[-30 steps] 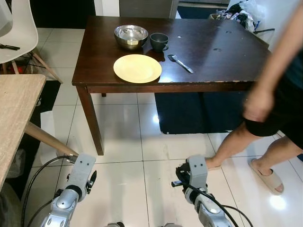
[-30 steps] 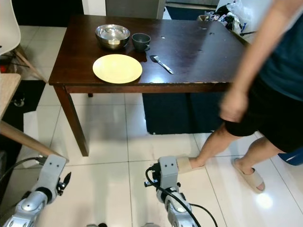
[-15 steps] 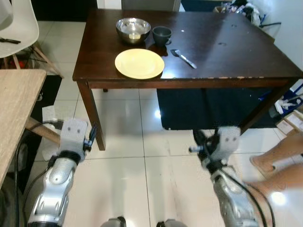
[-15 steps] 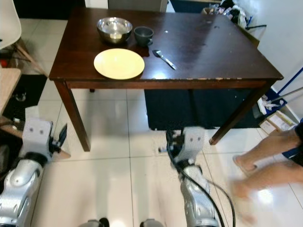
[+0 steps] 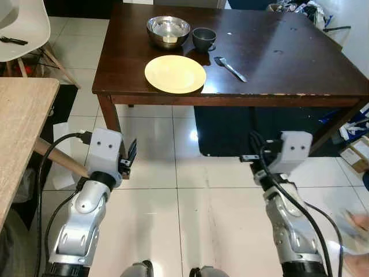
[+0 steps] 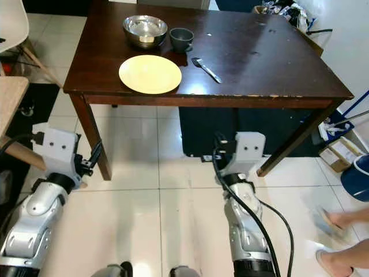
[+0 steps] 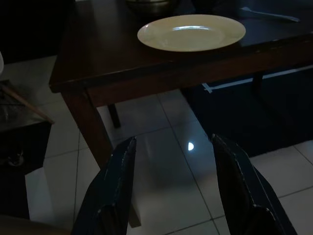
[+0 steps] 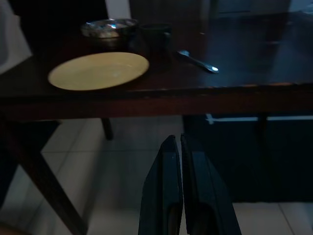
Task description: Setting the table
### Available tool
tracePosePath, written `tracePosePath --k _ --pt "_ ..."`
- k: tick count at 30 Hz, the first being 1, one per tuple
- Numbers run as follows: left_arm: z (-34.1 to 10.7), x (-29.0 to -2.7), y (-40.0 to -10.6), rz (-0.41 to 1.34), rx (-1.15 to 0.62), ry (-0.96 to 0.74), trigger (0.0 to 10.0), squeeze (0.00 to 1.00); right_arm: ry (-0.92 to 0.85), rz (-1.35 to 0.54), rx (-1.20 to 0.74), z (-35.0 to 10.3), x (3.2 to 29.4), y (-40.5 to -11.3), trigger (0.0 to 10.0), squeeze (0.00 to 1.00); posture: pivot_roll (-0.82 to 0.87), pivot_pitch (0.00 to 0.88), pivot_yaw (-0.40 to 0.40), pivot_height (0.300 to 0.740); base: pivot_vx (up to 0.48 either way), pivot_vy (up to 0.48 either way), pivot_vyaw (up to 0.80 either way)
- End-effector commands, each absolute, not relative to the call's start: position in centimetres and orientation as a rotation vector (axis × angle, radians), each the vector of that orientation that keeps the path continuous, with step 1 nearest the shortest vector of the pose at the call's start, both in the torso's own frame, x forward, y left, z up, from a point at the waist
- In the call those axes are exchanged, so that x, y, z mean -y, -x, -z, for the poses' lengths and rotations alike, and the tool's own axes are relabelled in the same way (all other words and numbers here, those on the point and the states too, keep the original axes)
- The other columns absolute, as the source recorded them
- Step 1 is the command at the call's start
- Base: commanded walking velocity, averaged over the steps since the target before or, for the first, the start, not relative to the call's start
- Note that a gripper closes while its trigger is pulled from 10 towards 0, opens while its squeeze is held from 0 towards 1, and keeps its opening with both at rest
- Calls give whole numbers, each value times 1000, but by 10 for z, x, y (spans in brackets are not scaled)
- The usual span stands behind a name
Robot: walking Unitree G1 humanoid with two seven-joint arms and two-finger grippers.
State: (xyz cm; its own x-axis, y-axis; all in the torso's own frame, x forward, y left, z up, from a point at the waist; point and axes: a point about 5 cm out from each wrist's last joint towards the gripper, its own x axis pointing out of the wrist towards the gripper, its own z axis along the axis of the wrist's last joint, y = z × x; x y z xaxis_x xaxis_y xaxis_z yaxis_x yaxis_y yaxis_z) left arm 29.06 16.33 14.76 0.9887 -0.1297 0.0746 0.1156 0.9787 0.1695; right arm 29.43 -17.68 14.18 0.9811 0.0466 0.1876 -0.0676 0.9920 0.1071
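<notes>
Sitting behind the bare yellow plate, steel bowl holds nothing; left jaws spread, right pressed together.

Both silver arms were raised in front of the body, bent forward at matching height. The left end effector had its fingers spread apart. The right end effector had its fingers pressed together, holding nothing.

The person's foot is a blur at the picture's edge – the rest of the body is cut off; the white chair and the light wooden table are cropped too, and the bowl is empty
</notes>
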Motion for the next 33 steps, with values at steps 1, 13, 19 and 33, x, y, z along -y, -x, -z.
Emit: tracePosePath --k 1,13,19,33 --pt "-147 -156 -289 152 79 -165 10000 0 -97 -26 149 -134 185 -291 10000 0 -86 107 9 740 0 0 0" --pt "-148 -148 -289 163 88 -179 10000 0 -83 -26 132 -132 182 -291 10000 0 -87 104 15 740 237 0 0" --pt "-148 -146 -289 172 86 -183 10000 0 -78 -22 121 -128 183 -290 10000 0 -89 104 21 740 467 0 0" --pt "-149 -144 -291 177 91 -188 10000 0 -78 -23 111 -125 182 -291 10000 0 -88 99 25 740 457 0 0"
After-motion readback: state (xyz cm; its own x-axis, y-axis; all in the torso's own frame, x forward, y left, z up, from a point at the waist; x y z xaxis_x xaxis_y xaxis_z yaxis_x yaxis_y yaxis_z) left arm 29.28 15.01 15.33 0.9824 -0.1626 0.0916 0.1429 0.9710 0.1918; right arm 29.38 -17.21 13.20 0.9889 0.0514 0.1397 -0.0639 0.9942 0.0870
